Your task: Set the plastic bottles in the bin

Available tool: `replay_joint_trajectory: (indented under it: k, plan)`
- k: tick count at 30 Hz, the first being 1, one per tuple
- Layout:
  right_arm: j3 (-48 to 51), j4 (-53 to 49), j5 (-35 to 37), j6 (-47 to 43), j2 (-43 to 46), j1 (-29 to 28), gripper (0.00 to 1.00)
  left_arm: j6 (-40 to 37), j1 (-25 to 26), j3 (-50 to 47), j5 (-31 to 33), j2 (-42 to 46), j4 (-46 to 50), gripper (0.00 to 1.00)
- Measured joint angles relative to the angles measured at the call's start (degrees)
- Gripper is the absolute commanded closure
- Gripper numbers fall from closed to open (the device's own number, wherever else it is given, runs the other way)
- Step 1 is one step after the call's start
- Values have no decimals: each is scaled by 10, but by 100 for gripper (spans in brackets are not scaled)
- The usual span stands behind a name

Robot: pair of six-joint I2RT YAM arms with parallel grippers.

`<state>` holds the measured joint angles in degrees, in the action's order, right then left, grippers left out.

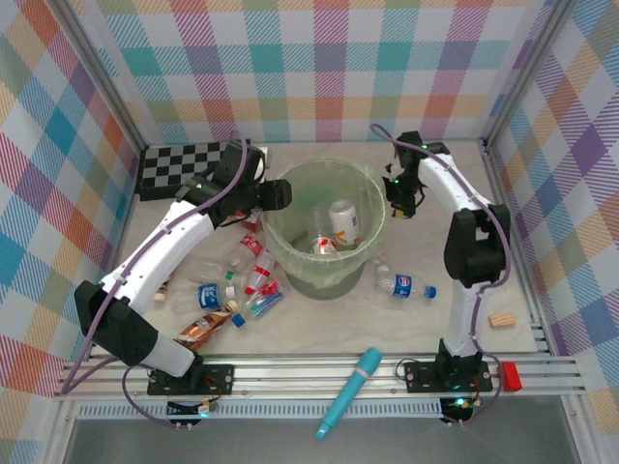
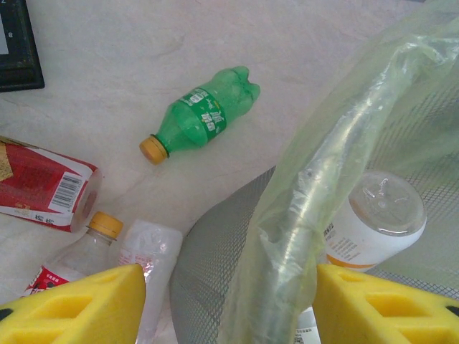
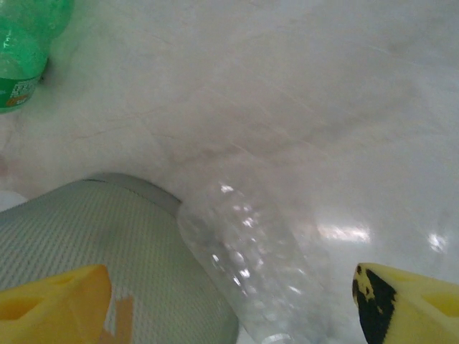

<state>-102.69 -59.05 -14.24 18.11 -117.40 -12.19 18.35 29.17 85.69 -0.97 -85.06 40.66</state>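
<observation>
2 arms (image 1: 179,237): white links, black joints | cables (image 1: 82,353): purple | gripper pads (image 2: 79,308): yellow foam

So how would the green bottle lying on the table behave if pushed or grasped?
The green bottle lies on its side, so a nudge would probably roll it. It looks empty, so likely light. Its translucent plastic may dent under a squeeze.

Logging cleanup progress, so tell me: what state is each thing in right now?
Left gripper: open, astride the bin's rim.
Right gripper: open.
Clear bottle: lying on the table beside the bin.
Bin: upright, bag-lined.
White bottle: inside the bin.
Green bottle: capped, lying on the table.
Blue-label bottle: lying right of the bin.
Bottle heap: lying left of the bin.
</observation>
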Motion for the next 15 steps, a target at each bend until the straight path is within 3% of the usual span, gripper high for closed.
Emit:
replay_joint_trajectory:
  k: [7, 15]
  plan:
    - [-73, -1, -11, 5, -84, -24, 7, 0, 0, 8, 0, -5, 11, 38]
    - [-80, -10, 39, 9, -120, -27, 9, 0, 0, 9, 0, -6, 13, 38]
